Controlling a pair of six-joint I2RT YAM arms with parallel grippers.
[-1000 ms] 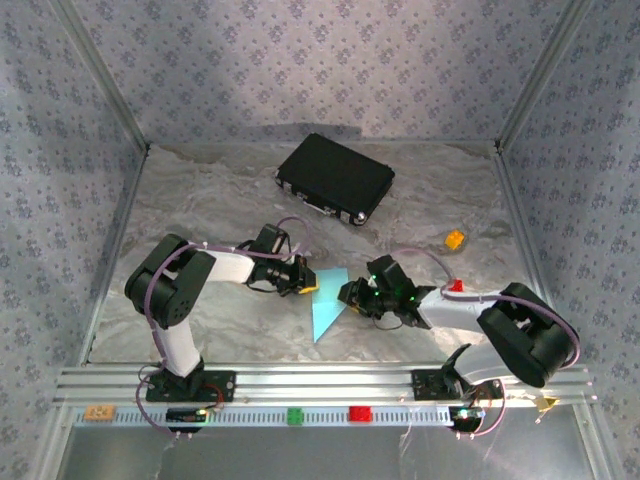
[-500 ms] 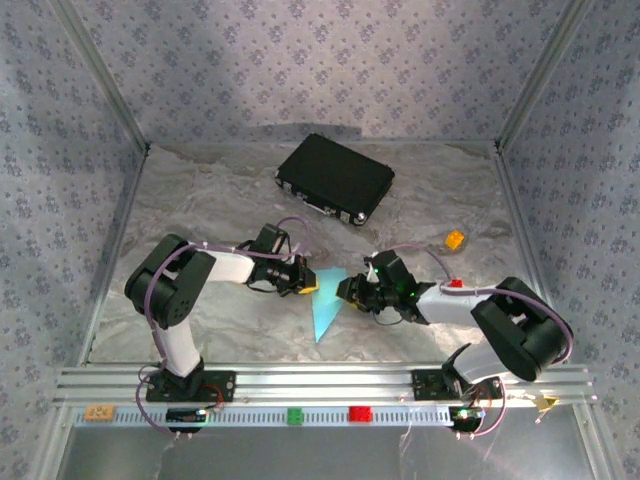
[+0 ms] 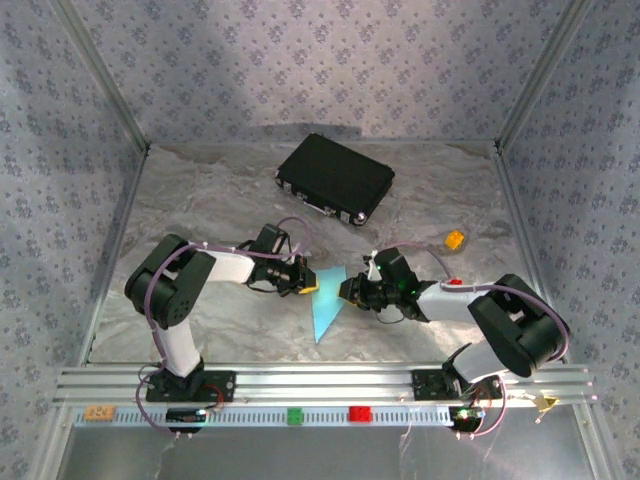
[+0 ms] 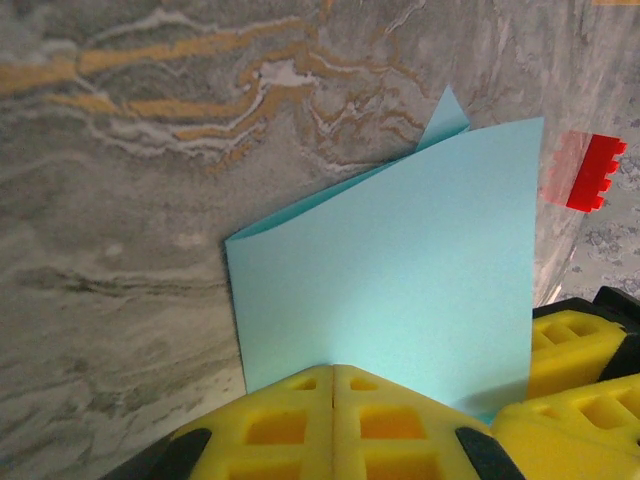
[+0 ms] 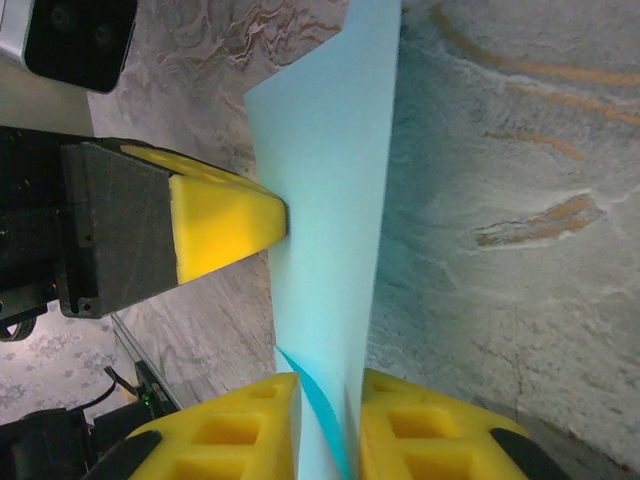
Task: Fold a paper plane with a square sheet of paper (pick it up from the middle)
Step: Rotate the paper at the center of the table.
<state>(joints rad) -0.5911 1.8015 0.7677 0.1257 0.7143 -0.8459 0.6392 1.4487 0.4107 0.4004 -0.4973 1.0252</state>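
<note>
You have one sheet of paper (image 4: 400, 280) in play. It is light blue and folded over, so two layers show at its far corner (the back layer peeks out behind the front one). It stands on edge over the marble table (image 3: 200, 200), between your two grippers, just ahead of the arm bases and well apart from the one black case (image 3: 335, 178) at the back.

Your left gripper (image 4: 333, 372) has its two yellow fingers pressed flat together, their tips against the sheet's face. Your right gripper (image 5: 328, 405) faces it from the opposite side. Its two yellow fingers (image 5: 240, 430) stand one on each side of the sheet with a narrow gap between them, and you cannot tell whether they press the paper or only flank it.

There are two loose blocks on the table: one orange block (image 3: 454, 239) near the right wall and one small red block (image 3: 456, 283) just beside the right arm (image 3: 510, 330). The front rail (image 3: 320, 378) carries three more pieces: one orange tag (image 3: 98, 411), one green piece (image 3: 296, 415) and one red piece (image 3: 359, 413).
</note>
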